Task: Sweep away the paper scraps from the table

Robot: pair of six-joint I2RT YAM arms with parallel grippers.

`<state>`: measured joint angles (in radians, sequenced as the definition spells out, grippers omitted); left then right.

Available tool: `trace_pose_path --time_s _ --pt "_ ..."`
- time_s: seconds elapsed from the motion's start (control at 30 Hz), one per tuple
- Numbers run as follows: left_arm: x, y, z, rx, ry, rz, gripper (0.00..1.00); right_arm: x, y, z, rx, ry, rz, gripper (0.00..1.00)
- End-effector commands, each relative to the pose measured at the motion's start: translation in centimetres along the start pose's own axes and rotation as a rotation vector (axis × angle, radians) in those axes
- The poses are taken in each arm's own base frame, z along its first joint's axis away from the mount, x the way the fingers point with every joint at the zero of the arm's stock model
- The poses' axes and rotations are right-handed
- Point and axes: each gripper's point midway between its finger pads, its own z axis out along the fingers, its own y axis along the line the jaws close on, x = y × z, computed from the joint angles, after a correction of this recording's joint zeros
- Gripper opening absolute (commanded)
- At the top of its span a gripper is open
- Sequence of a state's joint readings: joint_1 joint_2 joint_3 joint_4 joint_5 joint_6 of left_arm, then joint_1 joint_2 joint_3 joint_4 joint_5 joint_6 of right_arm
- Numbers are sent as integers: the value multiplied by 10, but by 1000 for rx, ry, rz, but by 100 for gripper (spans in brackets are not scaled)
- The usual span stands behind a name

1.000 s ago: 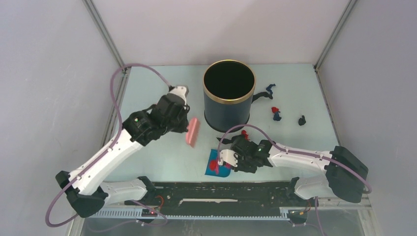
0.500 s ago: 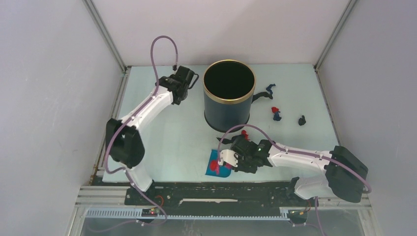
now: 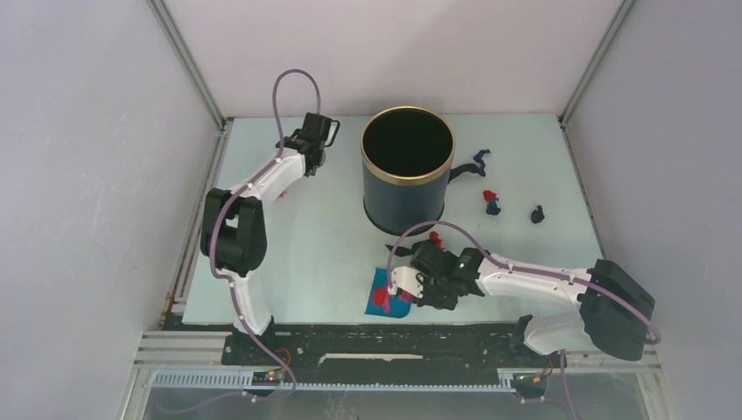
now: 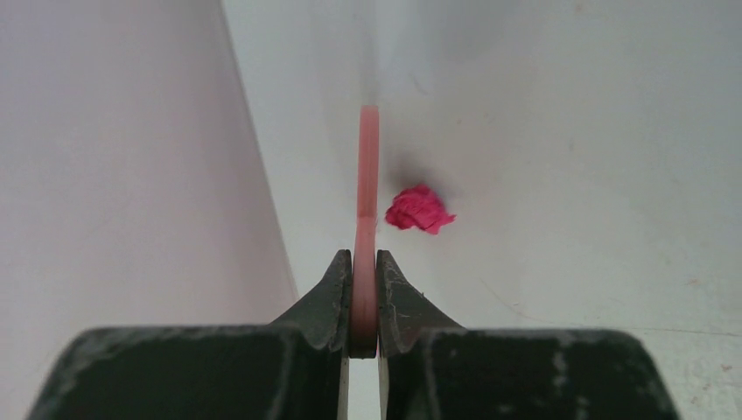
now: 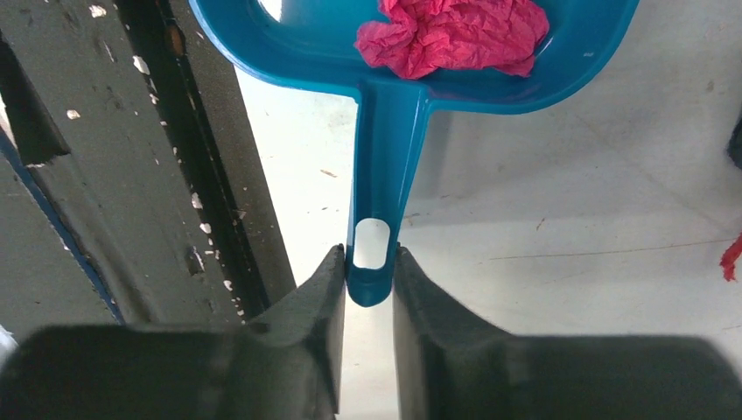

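Top external view alone shows the grey-walled, pale blue table (image 3: 289, 254), a dark gold-rimmed bin (image 3: 404, 203) at centre, and loose paper scraps (image 3: 492, 203) in red, blue and black to its right. Right wrist view: right gripper (image 5: 368, 262) clamped on the blue dustpan (image 5: 389, 131) handle, with a crumpled magenta scrap (image 5: 451, 35) in the pan. Left wrist view: left gripper (image 4: 364, 262) pinching the pink brush (image 4: 368, 166), with a small magenta scrap (image 4: 420, 209) just beside it on the table, close to the wall.

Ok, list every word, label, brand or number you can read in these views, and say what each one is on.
None: no view shows readable text.
The blue dustpan, the pink brush, the dark bin, the left arm and the right arm show no lettering, label or number.
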<state>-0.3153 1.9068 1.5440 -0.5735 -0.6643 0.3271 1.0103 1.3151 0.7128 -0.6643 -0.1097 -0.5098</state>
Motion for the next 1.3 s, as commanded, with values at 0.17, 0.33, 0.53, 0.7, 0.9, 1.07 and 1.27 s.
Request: trace_pose_path --time_s 0.17,0.33,0.53,0.7,0.9,1.07,1.27 --pt "-1 -31 -16 202 -52 79 0 -20 4 -8 -15 -57 -7 72" --pt "6 -56 -57 300 -41 98 0 -24 10 -10 -36 -106 -45 77" --pt "44 -87 -97 397 12 168 0 -24 10 -5 -18 -85 -54 68" --pt "64 -118 -132 579 4 64 0 -25 18 5 7 -38 -115 62" --pt "74 -131 -173 763 -79 -86 0 -24 15 10 48 -8 -118 49" --pt "73 -137 -209 911 -162 -204 0 -20 8 16 81 24 -101 46" --pt "77 -146 -227 1005 -202 -264 0 -19 1 20 124 41 -74 33"
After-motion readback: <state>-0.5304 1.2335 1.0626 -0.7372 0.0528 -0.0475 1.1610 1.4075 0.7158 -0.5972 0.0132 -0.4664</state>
